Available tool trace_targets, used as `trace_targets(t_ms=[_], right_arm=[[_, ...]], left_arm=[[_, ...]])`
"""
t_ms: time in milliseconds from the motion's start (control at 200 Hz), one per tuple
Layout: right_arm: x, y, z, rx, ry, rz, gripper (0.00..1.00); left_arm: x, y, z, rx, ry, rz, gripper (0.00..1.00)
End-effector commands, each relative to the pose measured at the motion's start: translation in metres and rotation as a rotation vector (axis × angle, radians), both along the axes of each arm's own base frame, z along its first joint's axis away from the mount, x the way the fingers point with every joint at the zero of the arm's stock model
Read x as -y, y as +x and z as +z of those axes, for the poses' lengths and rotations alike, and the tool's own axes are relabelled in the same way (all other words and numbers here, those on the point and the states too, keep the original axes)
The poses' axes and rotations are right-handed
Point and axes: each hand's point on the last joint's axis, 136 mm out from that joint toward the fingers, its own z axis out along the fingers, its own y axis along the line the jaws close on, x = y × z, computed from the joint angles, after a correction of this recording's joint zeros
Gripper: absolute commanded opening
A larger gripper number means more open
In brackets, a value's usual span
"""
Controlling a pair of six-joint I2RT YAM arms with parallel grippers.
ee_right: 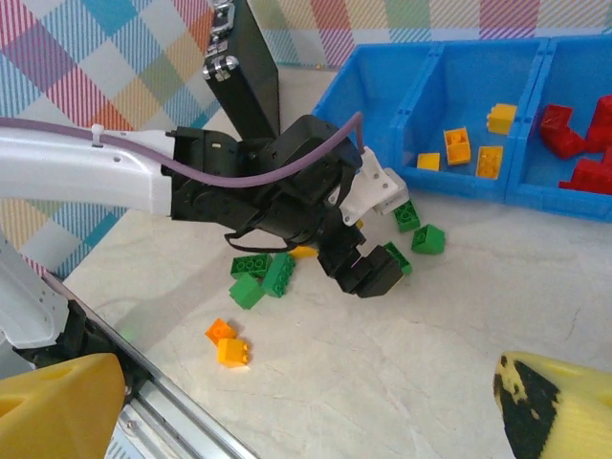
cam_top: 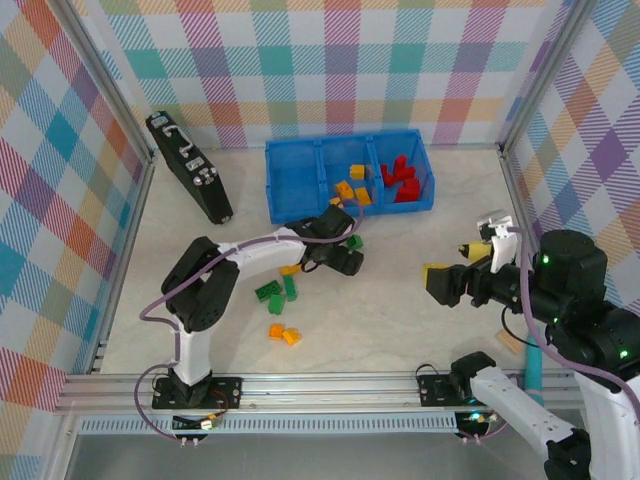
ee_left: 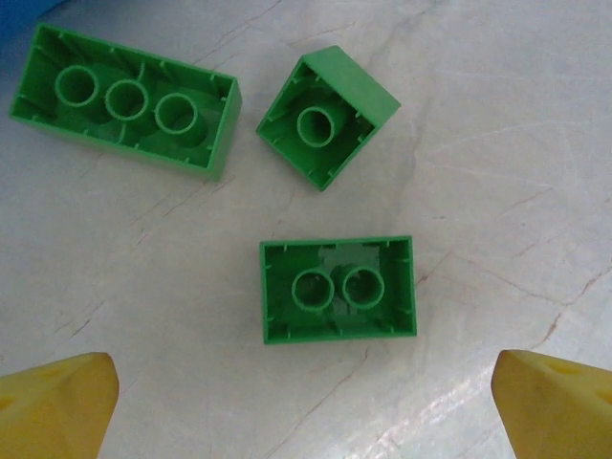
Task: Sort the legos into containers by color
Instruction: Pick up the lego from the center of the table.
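The blue bin (cam_top: 300,150) stands at the back; its left compartment (cam_top: 292,182) is bare, the middle one (ee_right: 464,105) holds orange and yellow legos (cam_top: 352,186), and the right one holds red legos (cam_top: 401,180). My left gripper (cam_top: 348,252) hovers open, just in front of the bin, over three green legos lying studs-down (ee_left: 338,290) (ee_left: 126,98) (ee_left: 327,117). Its yellow fingertips (ee_left: 57,406) have nothing between them. More green legos (cam_top: 278,290) and two orange ones (cam_top: 284,334) lie nearer the front. My right gripper (cam_top: 452,262) stands open and empty to the right.
A black flat case (cam_top: 190,165) lies at the back left near the wall. A tan block (cam_top: 511,341) sits by the right arm's base. Checked walls enclose the table, with a metal rail (cam_top: 330,390) along the front edge.
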Motion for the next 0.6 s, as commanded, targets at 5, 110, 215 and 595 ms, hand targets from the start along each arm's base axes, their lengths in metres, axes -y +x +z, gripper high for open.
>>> trace_targets(t_ms=[5, 110, 215, 595], right_arm=[[0.007, 0.004, -0.012, -0.028, -0.07, -0.029, 0.99], [0.01, 0.009, -0.016, -0.012, -0.089, -0.049, 0.99], [0.012, 0.011, -0.017, -0.008, -0.105, -0.059, 0.99], [0.009, 0.019, -0.026, -0.017, -0.128, -0.056, 0.99]], left_arm=[[0.013, 0.005, 0.001, 0.011, -0.011, 0.004, 1.0], [0.018, 0.008, -0.006, -0.002, -0.007, 0.003, 0.93], [0.02, 0.01, -0.013, -0.012, 0.004, 0.003, 0.9], [0.022, 0.019, -0.031, -0.016, 0.037, 0.024, 0.71]])
